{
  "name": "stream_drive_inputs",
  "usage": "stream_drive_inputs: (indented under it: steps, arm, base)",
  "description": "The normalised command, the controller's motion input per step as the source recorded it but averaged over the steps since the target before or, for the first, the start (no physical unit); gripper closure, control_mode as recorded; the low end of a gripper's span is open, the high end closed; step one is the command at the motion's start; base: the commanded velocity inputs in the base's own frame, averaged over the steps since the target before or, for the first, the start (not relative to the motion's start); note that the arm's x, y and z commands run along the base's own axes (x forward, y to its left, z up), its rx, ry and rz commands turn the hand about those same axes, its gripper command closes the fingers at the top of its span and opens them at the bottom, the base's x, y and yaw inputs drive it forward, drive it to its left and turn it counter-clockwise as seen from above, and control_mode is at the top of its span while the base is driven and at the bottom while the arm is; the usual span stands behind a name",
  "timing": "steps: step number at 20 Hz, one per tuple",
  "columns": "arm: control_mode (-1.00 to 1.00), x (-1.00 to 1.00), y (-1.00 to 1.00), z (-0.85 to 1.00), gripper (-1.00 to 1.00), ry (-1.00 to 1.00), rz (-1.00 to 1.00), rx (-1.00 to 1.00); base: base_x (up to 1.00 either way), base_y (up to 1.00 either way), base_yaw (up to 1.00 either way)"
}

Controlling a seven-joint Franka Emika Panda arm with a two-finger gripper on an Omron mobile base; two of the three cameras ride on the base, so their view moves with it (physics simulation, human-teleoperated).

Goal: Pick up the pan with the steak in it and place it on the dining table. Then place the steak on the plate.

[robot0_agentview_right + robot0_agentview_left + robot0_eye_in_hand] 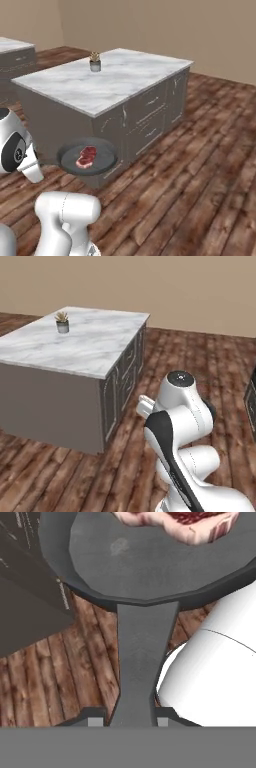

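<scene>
Kitchen island on wood floor, beige walls.
Floor (210, 371) is dark reddish-brown wood planks, running across both base views; also visible in the hand view under everything. Walls (150, 286) plain beige, no visible fixtures. Central island (115, 82) has a white-grey veined marble top on a grey base; long side carries drawer and door fronts (150, 117) with pale worn marks, end face is flat grey. Small potted plant (62, 322) in a grey pot stands on the top, near the middle. Second marble-topped grey cabinet (15, 52) at far left of the right base view. Lighting even, soft, no hard shadows.
</scene>
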Motion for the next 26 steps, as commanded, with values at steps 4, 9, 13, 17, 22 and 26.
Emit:
stream_drive_inputs:
  steps: [4,9,13,17,22,26]
  arm:
    - [1.00,0.00,0.00,0.00,1.00,0.00,0.00,0.00]
    - [1.00,0.00,0.00,0.00,1.00,0.00,0.00,0.00]
    - [1.00,0.00,0.00,0.00,1.00,0.00,0.00,0.00]
    - [1.00,0.00,0.00,0.00,1.00,0.00,0.00,0.00]
    - [1.00,0.00,0.00,0.00,1.00,0.00,0.00,0.00]
    - [1.00,0.00,0.00,0.00,1.00,0.00,0.00,0.00]
  base:
    - [-0.02,0.00,0.50]
    - [-0.01,0.00,0.50]
    - [-0.01,0.00,0.50]
    - [0.00,0.00,0.50]
    - [0.00,0.00,0.50]
    - [-0.06,-0.07,0.47]
